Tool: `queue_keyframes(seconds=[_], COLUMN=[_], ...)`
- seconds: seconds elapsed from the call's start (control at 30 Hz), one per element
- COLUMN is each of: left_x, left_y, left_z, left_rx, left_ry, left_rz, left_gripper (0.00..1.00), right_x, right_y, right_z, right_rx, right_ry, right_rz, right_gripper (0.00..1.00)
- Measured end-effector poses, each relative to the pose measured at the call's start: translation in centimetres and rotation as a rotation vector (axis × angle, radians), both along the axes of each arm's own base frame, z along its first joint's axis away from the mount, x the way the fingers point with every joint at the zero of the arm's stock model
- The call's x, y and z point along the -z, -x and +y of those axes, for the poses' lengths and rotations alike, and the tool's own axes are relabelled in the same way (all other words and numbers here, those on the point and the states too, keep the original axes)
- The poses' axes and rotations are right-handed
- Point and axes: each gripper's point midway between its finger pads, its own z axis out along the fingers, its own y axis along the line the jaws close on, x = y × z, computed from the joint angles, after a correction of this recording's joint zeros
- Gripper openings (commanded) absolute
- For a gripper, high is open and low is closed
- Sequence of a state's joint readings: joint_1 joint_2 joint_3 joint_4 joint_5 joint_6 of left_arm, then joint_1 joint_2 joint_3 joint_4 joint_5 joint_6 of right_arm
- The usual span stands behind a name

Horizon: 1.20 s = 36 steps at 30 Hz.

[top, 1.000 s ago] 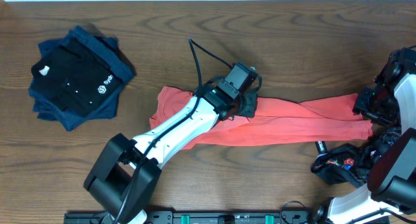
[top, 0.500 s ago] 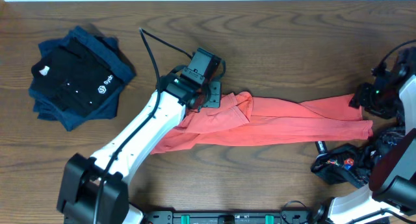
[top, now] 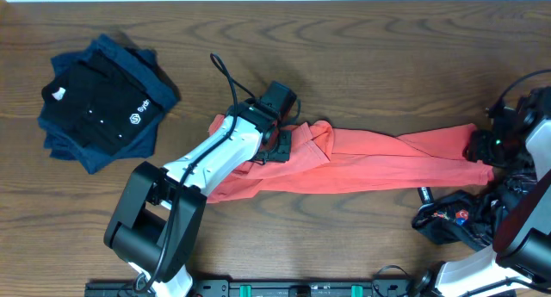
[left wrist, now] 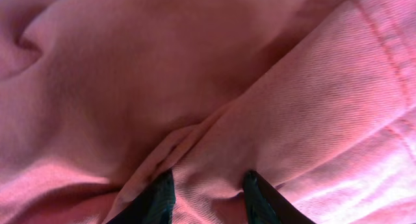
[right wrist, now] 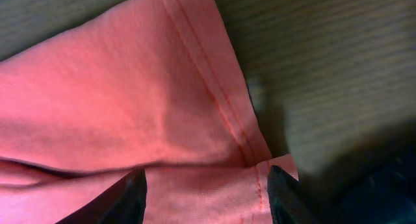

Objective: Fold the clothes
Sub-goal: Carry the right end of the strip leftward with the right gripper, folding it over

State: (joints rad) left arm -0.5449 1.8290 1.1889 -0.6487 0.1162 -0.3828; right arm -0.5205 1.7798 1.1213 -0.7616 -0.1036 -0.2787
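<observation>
Two arms are working opposite ends of the coral-red T-shirt, which is lying stretched in a long, rumpled band across the middle of the tabletop. Over the past second the left end effector has been travelling from the shirt's middle out toward the left and is now settling onto the left portion, leaving a doubled-over hump of cloth just to its right. In the left wrist view it is not pinching yet: its dark fingertips are sitting partly open with a raised ridge of red fabric gathered between them. The right end effector is staying at the far right end, having shifted only slightly; in the right wrist view its fingertips are standing fairly wide on either side of the stitched hem, and whether they are actually gripping cannot be told. Judging by this, the garment is being drawn out and straightened rather than folded, so a clean fold is not yet forming. Meanwhile, the dark folded shirts are resting well apart at the upper left, and a black jersey is lying crumpled near the right arm.
</observation>
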Motion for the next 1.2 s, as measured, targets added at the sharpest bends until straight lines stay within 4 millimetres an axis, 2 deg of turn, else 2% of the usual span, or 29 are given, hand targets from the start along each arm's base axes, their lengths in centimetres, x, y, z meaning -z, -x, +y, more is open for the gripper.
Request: queue_keyframes(seconds=[0.23, 0.4, 0.43, 0.63, 0.7, 0.73, 0.8, 0.83, 1.03, 1.1, 1.2], left_x=[1.5, 2.0, 2.0, 2.0, 2.0, 2.0, 2.0, 2.0, 0.7, -0.7, -3.2], left_y=[0.3, 0.6, 0.6, 0.6, 0.6, 0.6, 0.6, 0.6, -0.1, -0.4, -0.7], left_z=[1.3, 1.4, 1.4, 1.3, 1.3, 1.4, 1.4, 1.4, 2.4, 3.0, 3.6], left_rx=[-0.067, -0.073, -0.073, -0.073, -0.073, -0.074, -0.075, -0.077, -0.111, -0.129, -0.148], left_ry=[0.004, 0.007, 0.008, 0.01, 0.01, 0.01, 0.013, 0.014, 0.031, 0.045, 0.073], left_rz=[0.017, 0.024, 0.024, 0.025, 0.025, 0.025, 0.026, 0.026, 0.003, -0.023, -0.072], left_gripper=[0.38, 0.38, 0.38, 0.38, 0.38, 0.38, 0.38, 0.38, 0.38, 0.39, 0.43], right_x=[1.9, 2.9, 2.8, 2.9, 2.8, 2.8, 2.7, 2.7, 2.7, 2.7, 2.6], right_y=[0.1, 0.3, 0.1, -0.2, -0.4, -0.5, -0.7, -0.7, -0.8, -0.8, -0.5], right_z=[0.1, 0.2, 0.2, 0.2, 0.5, 0.8, 1.4, 1.7, 2.6, 2.7, 2.8], right_rx=[-0.022, -0.025, -0.026, -0.033, -0.048, -0.061, -0.086, -0.095, -0.113, -0.112, -0.095], right_ry=[0.02, 0.031, 0.034, 0.04, 0.023, 0.01, -0.014, -0.025, -0.066, -0.072, -0.083], right_rz=[-0.031, -0.049, -0.064, -0.103, -0.118, -0.127, -0.141, -0.144, -0.159, -0.159, -0.137], right_gripper=[0.59, 0.6, 0.57, 0.55, 0.47, 0.4, 0.18, 0.14, 0.06, 0.01, 0.01])
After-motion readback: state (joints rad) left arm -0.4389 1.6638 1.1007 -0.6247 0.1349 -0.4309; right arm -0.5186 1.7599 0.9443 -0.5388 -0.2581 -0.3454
